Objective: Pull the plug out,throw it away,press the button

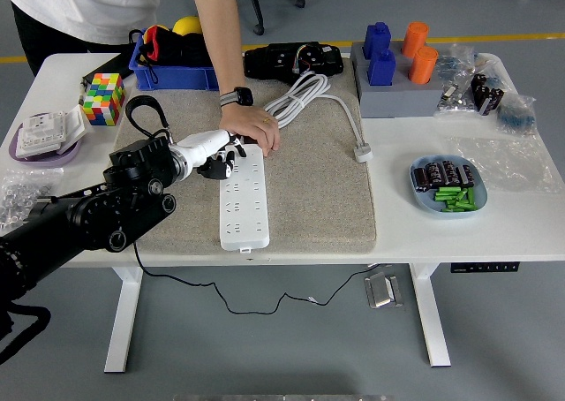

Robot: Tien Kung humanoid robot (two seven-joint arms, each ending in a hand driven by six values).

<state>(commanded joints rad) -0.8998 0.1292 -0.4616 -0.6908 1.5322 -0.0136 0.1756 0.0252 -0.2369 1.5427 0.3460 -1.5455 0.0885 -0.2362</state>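
White power strip [244,200] lying centre frame on grey mat [318,198]. Left hand [214,154] at its upper end, fingers curled around something dark, possibly the plug. Person's hand [252,127] resting on that end.

A colourful cube [103,98] sits far left of the fingers, a blue bin [173,72] beyond them. Well right of the fingers stand blue blocks [380,53] and orange cylinders [419,51] on a grey base [397,98]. Further right and nearer, a blue dish [447,189] holds green and black pieces.
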